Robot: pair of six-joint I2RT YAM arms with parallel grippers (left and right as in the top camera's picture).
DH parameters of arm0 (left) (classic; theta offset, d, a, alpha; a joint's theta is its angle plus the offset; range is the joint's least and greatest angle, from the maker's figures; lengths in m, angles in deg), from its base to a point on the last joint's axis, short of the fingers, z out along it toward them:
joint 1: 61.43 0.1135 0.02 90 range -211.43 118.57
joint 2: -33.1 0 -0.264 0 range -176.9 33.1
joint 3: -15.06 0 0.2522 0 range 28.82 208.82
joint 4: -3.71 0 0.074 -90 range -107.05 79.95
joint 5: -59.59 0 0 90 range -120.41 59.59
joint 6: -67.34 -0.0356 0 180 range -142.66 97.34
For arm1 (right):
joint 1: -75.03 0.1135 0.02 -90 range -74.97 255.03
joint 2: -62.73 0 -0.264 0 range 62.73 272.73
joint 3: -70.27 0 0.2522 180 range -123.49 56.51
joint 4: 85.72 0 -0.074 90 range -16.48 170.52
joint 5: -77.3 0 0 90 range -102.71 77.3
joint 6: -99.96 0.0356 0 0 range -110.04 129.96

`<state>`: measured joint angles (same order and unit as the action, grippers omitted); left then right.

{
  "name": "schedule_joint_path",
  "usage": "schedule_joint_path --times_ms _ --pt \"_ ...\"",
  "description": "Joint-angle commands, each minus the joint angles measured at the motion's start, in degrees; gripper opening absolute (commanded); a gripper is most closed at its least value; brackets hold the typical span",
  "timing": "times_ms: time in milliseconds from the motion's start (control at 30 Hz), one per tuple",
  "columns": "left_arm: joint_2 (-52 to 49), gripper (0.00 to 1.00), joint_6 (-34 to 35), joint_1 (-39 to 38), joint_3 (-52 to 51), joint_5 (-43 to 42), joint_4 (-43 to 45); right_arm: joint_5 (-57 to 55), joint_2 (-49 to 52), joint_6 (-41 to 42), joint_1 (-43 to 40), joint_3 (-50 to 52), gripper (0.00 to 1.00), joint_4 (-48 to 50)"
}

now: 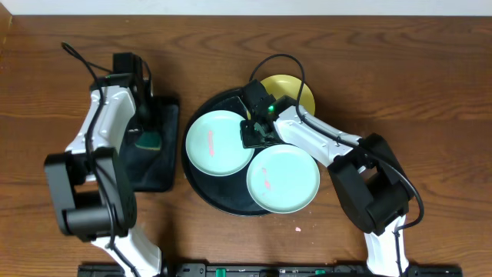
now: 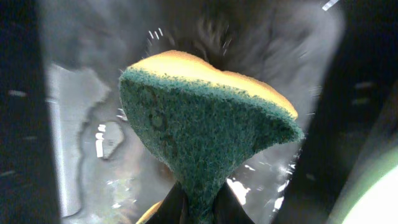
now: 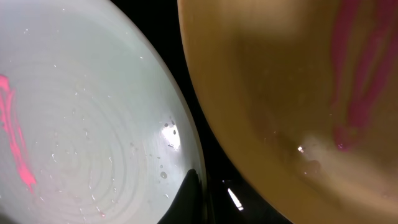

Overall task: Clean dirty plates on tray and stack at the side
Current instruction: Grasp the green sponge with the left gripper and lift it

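The round black tray (image 1: 201,192) holds two mint-aqua plates, one at the left (image 1: 215,142) and one at the front right (image 1: 282,178), each with a pink smear. The yellow plate (image 1: 296,88) lies at the tray's back right, partly under my right arm. My right gripper (image 1: 256,132) is at the left mint plate's right rim. In the right wrist view its finger (image 3: 199,193) lies over that plate's rim (image 3: 93,112), beside the pink-streaked yellow plate (image 3: 280,93). My left gripper (image 1: 146,132) (image 2: 199,208) is shut on a green-and-yellow sponge (image 2: 199,130).
A smaller black rectangular tray (image 1: 154,173) lies left of the round tray, under my left gripper; its surface looks wet in the left wrist view. A small pink speck (image 1: 298,228) lies on the wooden table in front of the round tray.
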<state>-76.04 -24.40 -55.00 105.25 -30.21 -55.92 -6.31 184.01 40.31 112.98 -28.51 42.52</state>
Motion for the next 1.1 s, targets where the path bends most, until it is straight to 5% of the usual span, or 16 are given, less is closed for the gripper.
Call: schedule_joint_path --times_ms 0,700,1067 --pt "-3.82 0.07 0.28 0.20 -1.16 0.87 0.42 -2.54 0.90 -1.75 0.57 -0.26 0.01 -0.15" --pt "-15.56 0.08 0.28 0.13 -4.87 -3.89 5.62 -2.93 0.90 -1.73 0.74 -0.26 0.01 -0.13" --pt "-4.63 0.07 0.26 0.13 8.02 -3.89 -8.83 -1.44 0.90 -2.19 0.61 -0.26 0.01 -0.11"
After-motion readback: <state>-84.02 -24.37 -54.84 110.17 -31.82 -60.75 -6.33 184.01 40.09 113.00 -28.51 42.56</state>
